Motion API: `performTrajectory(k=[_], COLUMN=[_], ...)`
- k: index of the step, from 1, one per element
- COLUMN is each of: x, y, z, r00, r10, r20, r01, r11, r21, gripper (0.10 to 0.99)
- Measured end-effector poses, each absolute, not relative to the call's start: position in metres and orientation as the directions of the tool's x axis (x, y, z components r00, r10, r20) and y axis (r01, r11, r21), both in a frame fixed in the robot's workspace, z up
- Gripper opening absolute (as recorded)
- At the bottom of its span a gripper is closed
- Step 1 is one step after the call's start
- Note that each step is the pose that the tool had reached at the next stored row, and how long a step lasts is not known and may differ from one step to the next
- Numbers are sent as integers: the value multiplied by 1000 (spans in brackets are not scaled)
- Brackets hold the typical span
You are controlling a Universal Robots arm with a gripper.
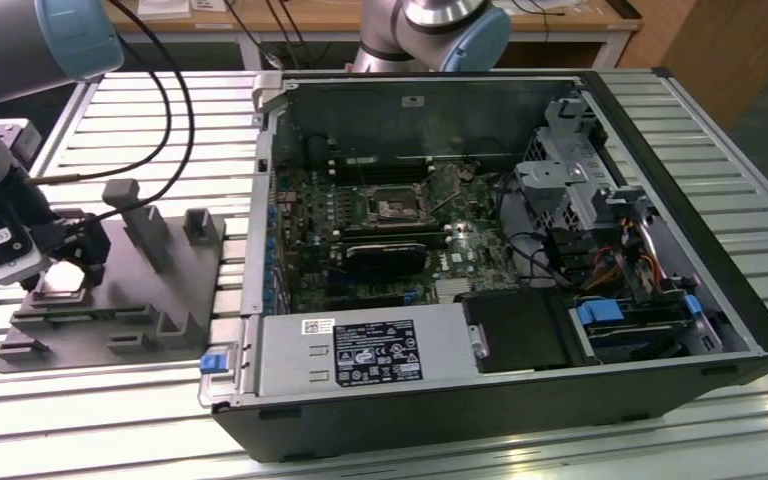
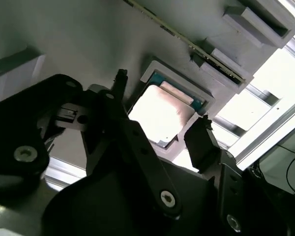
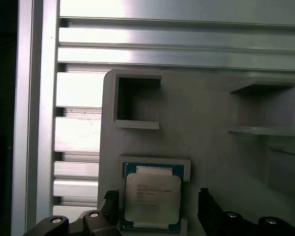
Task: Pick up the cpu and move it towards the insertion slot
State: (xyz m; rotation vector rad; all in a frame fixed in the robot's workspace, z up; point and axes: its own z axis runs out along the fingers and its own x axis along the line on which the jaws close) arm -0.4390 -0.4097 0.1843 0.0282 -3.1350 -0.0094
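Cpu [image 3: 152,199], a small thin square chip with a silvery-white metal face and a tan rim, is seen lying flat in a shallow square recess of the grey moulded block [image 3: 206,147], with a teal border visible around it in both wrist views. The block, marked by its upright posts, is set on the ribbed aluminium table [image 1: 704,110] at the exterior view's left, just beside the open black computer case [image 1: 491,410]. The black gripper [image 3: 157,196] is held low over the block, and its two fingers [image 3: 110,204] are spread wide, one placed at either side of the cpu, so that the chip is straddled but not clamped. In the second wrist view the bright chip face is framed between the dark fingers. The insertion slot [image 1: 395,207], a small square socket with a shiny metal frame around a dark centre, is found on the green motherboard [image 1: 471,250] inside the case, well apart from the gripper and toward the exterior view's right of it.
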Motion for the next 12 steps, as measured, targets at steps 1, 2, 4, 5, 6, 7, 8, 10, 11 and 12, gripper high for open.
performTrajectory(k=[1,2,4,5,6,7,8,10,11,12], x=[-439,-440,-440,-440,-441,-441,-442,-443,-444,-444], y=[-409,-409,-409,-408,-408,-407,-407,-406,-406,-406], z=[184,184,183,183,183,183,183,183,183,183], r00=[-1000,-1000,-1000,-1000,-1000,-1000,-1000,-1000,-1000,-1000], r10=[-18,-17,-17,-17,-17,-17,-17,-17,-16,-16], r20=[6,7,7,7,7,6,6,7,7,6], r01=[-18,-17,-17,-17,-17,-17,-17,-16,-16,-16], r11=[1000,1000,1000,1000,1000,1000,1000,1000,1000,1000], r21=[6,6,6,6,6,6,7,6,6,7], gripper=[765,702,631,631,631,631,631,631,631,631])
